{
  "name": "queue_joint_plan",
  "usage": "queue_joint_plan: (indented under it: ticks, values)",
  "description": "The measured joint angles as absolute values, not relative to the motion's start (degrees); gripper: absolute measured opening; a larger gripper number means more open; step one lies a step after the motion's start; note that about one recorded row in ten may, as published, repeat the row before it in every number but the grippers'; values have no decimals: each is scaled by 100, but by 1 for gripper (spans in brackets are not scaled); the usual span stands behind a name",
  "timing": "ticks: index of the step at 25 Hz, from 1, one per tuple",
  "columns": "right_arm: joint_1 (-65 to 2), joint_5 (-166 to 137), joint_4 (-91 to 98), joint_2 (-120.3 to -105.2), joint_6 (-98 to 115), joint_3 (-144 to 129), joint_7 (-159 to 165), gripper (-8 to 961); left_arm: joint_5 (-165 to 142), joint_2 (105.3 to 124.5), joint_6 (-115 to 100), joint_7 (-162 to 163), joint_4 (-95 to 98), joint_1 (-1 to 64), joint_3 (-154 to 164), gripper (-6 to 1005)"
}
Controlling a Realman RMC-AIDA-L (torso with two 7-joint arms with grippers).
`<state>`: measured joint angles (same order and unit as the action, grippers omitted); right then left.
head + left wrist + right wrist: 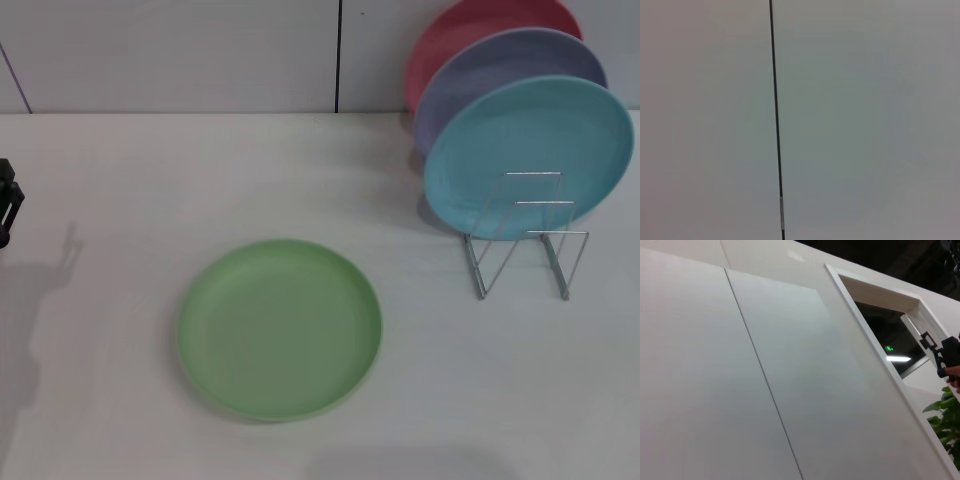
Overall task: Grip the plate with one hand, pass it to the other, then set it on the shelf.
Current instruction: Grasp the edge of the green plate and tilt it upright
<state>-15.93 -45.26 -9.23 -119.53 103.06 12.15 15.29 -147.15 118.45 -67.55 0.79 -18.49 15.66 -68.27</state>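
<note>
Plate (280, 328) only in head view; left end effector (8, 205) state unclear.

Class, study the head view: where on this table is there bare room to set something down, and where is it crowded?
Bare: the table between the green plate and the back wall, and the strip in front of the wire rack. Crowded: the far right corner, where blue, lavender and red plates stand in the rack. The left pincer sits at the left edge.

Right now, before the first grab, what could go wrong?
1. The green plate lies flat on the white table; a pincer may slip off its shallow rim.
2. The wire rack already holds blue, lavender and pink plates; only front loops look free, so insertion could knock them.
</note>
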Motion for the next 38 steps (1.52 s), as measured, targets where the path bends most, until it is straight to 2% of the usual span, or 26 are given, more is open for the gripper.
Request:
queue_joint_plan:
  ticks: [8,9,11,15,17,19,21,23,24,25,27,38]
  values:
    - [-1625,-4526,-921,-11952,10281,1124,1529,790,-14762,11784,-6208,58,-2400,1503,-6830,803]
    - [-1646,-4526,-905,-11944,10309,948,1514,790,-14906,11665,-5486,-47,-3021,1365,-6835,802]
    - [-1660,-4526,-887,-11938,10322,862,1496,790,-15002,11589,-5089,-113,-3338,1286,-6837,802]
    - [-1722,-4526,-816,-11927,10314,651,1484,789,-15461,11188,-2318,-421,-5881,702,-7086,801]
    - [-1750,-4526,-791,-11926,10281,590,1481,790,-15658,11147,-1154,-450,-6822,513,-7336,800]
    - [-1778,-4526,-780,-11922,10222,533,1478,790,-15913,11230,903,-525,-8250,320,-7783,800]
    - [-1784,-4526,-775,-11920,10195,528,1477,790,-15934,11276,1450,-589,-8571,309,-7889,800]
    - [-1796,-4526,-749,-11919,10127,504,1476,790,-15932,11440,2499,-790,-9112,348,-8132,800]
    - [-1806,-4526,-734,-11919,10095,488,1476,790,-15912,11652,3450,-1053,-9480,448,-8396,800]
    - [-1813,-4526,-719,-11918,10054,473,1475,790,-15912,11652,3450,-1053,-9480,448,-8396,800]
    - [-1842,-4526,-677,-11917,9969,458,1474,789,-15819,11810,4758,-1251,-9702,740,-8647,800]
    - [-1883,-4526,-624,-11918,9816,457,1469,790,-15077,11822,6125,-1185,-9725,1046,-8677,801]
